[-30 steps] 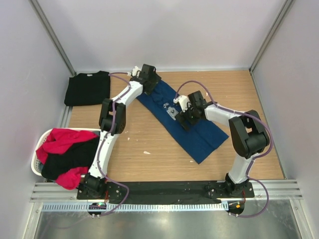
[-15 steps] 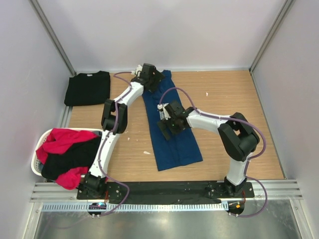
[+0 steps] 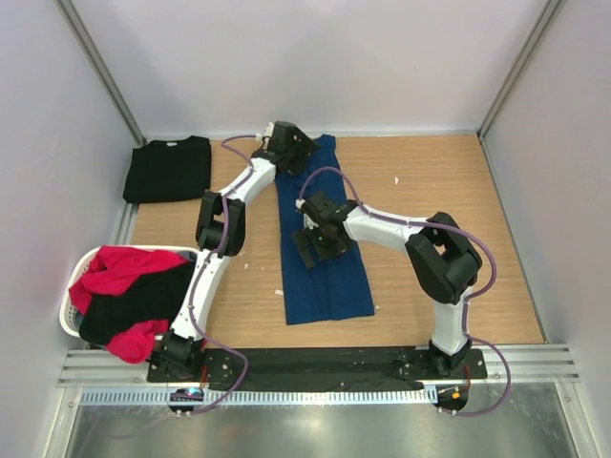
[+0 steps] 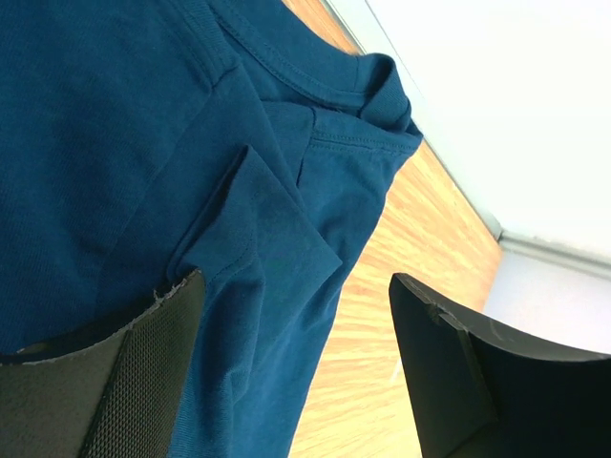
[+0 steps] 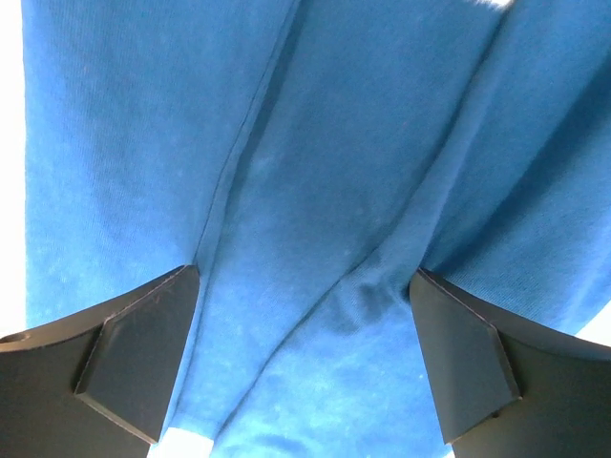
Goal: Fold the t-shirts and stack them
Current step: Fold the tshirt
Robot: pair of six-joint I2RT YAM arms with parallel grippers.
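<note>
The blue t-shirt [image 3: 329, 286] down the frame's middle is deep navy from above and a brighter solid blue in both wrist views. A black t-shirt [image 3: 169, 169] lies at upper left. At lower left, a white basket [image 3: 69, 310] holds a red tee [image 3: 119, 267] and a black tee [image 3: 134, 305]. The desk [image 3: 501, 214] is light-brown wood grain. The left fingers [image 4: 449, 382] are black and the right fingers [image 5: 134, 363] charcoal. The left arm [image 3: 198, 284] and right arm [image 3: 384, 222] are white and black, with purple cables [image 3: 325, 170].
</note>
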